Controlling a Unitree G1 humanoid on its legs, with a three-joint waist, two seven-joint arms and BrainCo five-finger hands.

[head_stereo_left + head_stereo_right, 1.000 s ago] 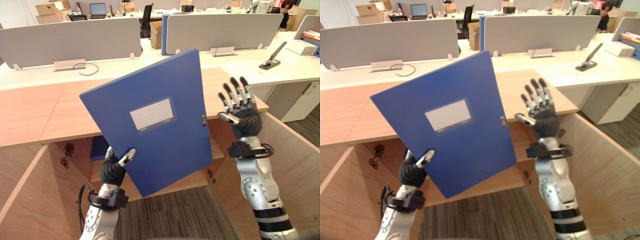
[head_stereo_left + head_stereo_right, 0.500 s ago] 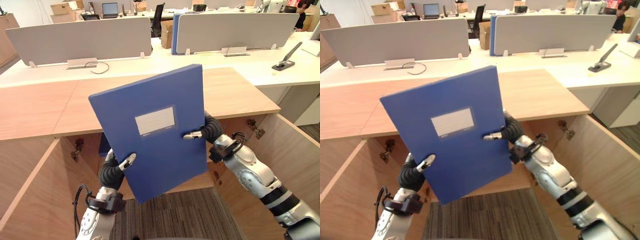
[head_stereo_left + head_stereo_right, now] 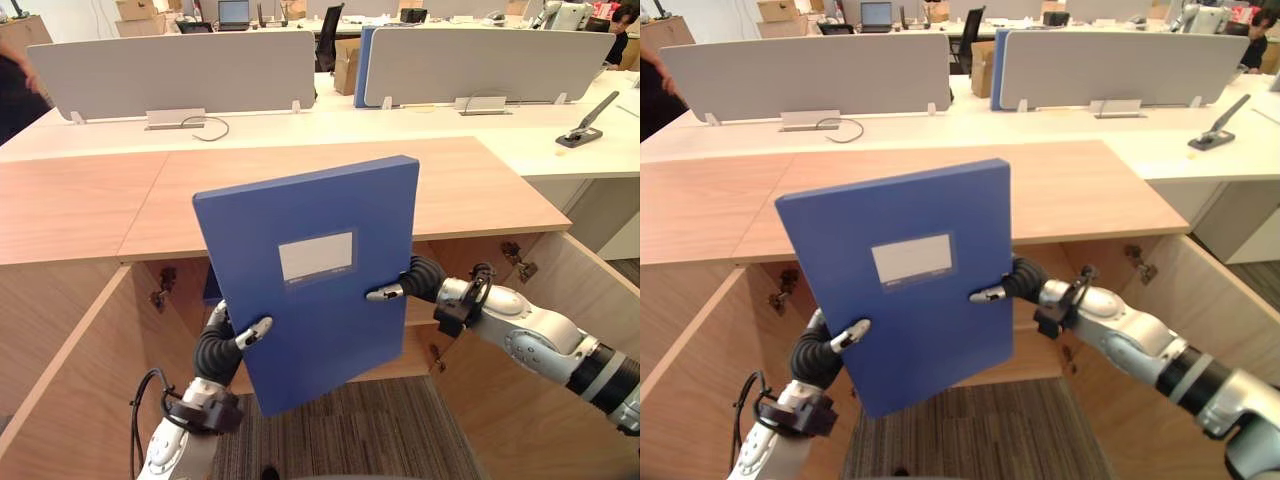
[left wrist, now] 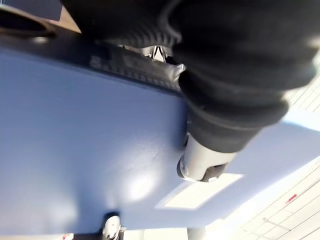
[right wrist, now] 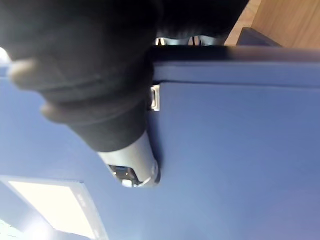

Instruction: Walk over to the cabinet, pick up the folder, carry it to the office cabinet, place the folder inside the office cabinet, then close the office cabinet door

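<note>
The blue folder hangs tilted before the wooden cabinet, hiding most of its inside between the swung-out doors, pinched at its left edge by the left hand and at its right edge by the right hand, thumbs on its front.

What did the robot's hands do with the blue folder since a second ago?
The right hand, open and raised beside the folder a second ago, moved in and gripped its right edge, thumb on the front. The folder tipped more upright. The left hand kept pinching the left edge, in front of the open cabinet.
</note>
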